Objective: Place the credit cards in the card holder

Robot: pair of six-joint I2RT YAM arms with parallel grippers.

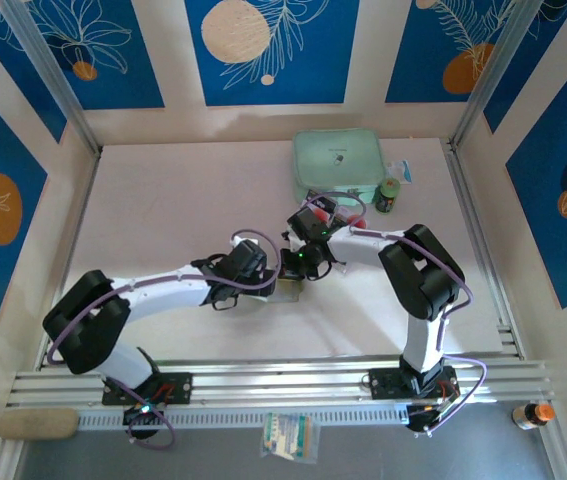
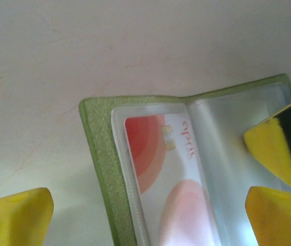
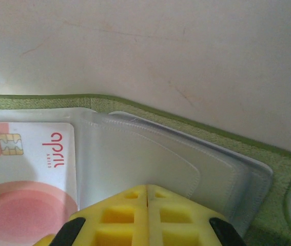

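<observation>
One card holder (image 2: 98,154) lies open and flat on the table (image 1: 163,210), near the middle, just where the two arms meet. One card (image 2: 155,169) shows in it, tucked behind the clear pocket of the left half. It has a pale face with two red round marks and a gold chip. The card's long axis runs along the holder's fold. Its chip end points toward the holder's top edge, away from the left wrist camera. The right half carries layered clear pockets (image 3: 150,159); how many cannot be counted.

There are two grippers. The left gripper (image 2: 148,205) stands wide, holding nothing. One yellow finger (image 2: 14,218) is over bare table just off the holder's left edge, and the other is over the right half. The right gripper (image 3: 147,195) has its two fingers pressed together with nothing seen between them. Its tips are at the clear pockets of the right half; whether they touch cannot be told.

At the far side of the table sits one mint-green case (image 1: 338,165), with one small jar (image 1: 390,195) just beside it on the right.
</observation>
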